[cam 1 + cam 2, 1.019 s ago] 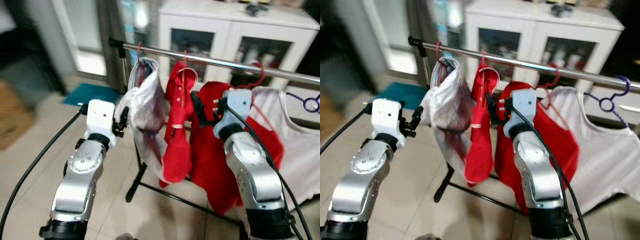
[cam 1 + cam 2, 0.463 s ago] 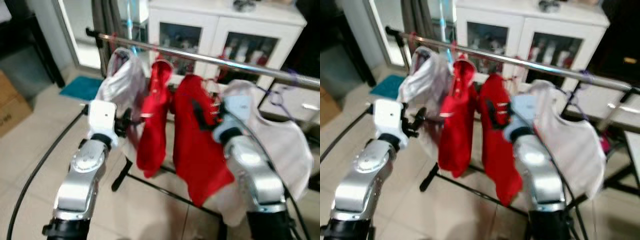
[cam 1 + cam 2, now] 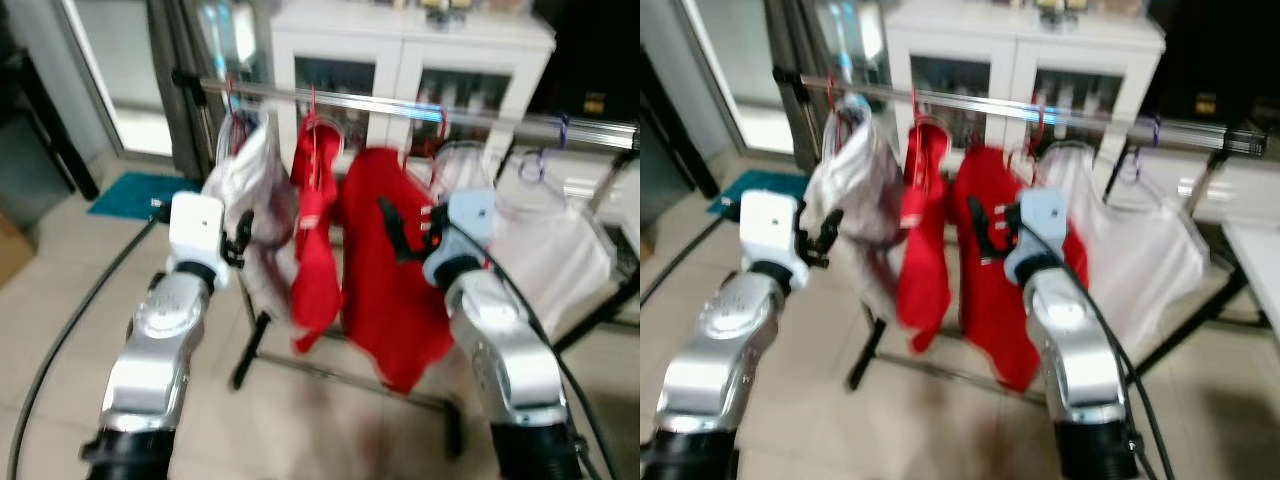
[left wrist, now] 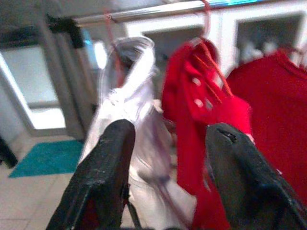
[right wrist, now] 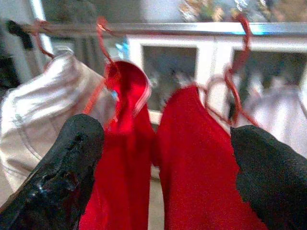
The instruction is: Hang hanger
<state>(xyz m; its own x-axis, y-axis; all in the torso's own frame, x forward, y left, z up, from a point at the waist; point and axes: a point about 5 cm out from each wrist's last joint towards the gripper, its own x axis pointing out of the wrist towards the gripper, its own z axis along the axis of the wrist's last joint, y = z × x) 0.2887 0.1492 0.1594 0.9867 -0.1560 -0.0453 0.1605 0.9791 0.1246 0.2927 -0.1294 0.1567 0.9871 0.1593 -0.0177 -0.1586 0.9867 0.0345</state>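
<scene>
All four garments already hang by hangers from the silver metal rail (image 3: 400, 105), at twelve o'clock. Left gripper (image 4: 165, 179) and right gripper (image 5: 158, 167) hover before it, jaws spread wide, holding nothing. Hanging looks finished; backing away seems next.

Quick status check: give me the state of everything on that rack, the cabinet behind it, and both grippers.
Left gripper: open, empty.
Right gripper: open, empty.
Pale garment: hung on rail.
Narrow red garment: hung on rail.
Wide red garment: hung on rail.
White shirt: hung on rail.
Rail: level.
Cabinet: doors shut.
</scene>
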